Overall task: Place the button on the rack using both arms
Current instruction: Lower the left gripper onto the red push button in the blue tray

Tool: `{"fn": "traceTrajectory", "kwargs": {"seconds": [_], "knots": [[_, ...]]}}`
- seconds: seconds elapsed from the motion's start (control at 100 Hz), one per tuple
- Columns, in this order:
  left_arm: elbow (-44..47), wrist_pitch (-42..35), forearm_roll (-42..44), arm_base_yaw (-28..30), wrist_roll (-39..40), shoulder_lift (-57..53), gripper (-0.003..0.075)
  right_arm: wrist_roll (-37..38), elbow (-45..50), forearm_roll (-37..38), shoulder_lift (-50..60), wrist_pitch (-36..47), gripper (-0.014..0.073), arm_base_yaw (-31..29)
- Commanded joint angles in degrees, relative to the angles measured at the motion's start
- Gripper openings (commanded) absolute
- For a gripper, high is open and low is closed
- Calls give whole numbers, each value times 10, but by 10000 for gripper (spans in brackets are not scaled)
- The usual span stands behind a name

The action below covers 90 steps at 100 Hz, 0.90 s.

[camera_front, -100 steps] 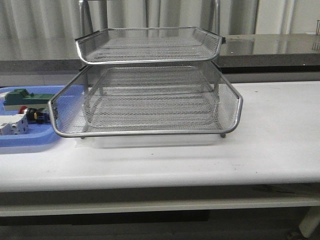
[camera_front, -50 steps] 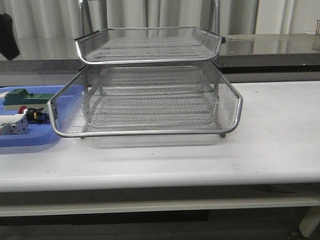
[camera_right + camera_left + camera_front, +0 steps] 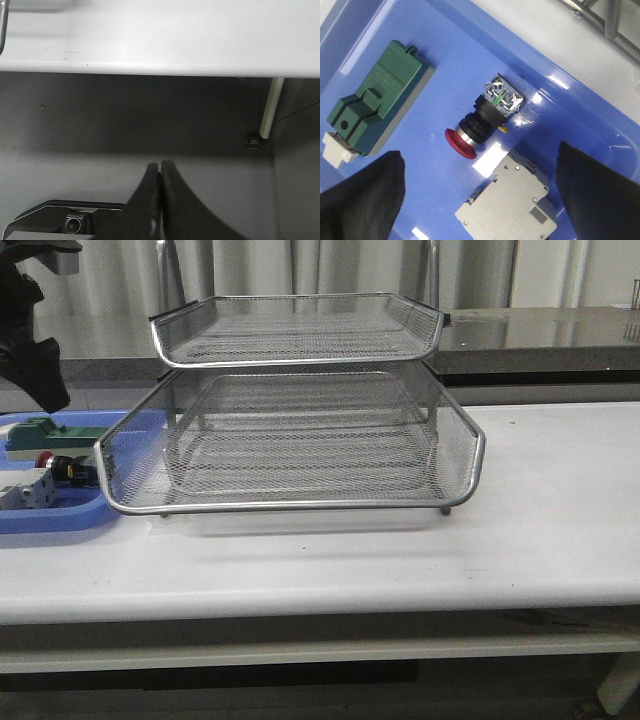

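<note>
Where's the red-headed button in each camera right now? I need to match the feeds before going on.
Front view: the button lies at far left in the blue tray, beside the rack.
Left wrist view: mid-frame, between the open left gripper's fingers.
Right wrist view: not in it.
Shared landmark: the blue tray.

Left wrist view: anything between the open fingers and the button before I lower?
No. In the left wrist view only bare blue tray floor separates the left gripper from the button; green block and white block flank it.
</note>
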State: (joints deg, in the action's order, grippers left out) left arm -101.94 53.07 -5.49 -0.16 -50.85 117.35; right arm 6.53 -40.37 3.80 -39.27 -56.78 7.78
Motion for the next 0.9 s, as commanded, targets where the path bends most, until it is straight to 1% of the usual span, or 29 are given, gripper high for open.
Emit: {"fn": "traceTrajectory", "kwargs": {"seconds": [0.0,0.43,0.7,0.89], "knots": [[-24,-19,-12,-1,-17,-21,591,-2,-19,8,1,27,-71,1],[-80,-15,-12,-2,-29,48,591,-2,-19,8,1,27,-71,1],[-80,-28,-12,-11,-52,70,591,-2,-19,8,1,27,-71,1],[-83,-35,-10,-11,-55,82,591,-2,-19,8,1,27,-71,1]]}}
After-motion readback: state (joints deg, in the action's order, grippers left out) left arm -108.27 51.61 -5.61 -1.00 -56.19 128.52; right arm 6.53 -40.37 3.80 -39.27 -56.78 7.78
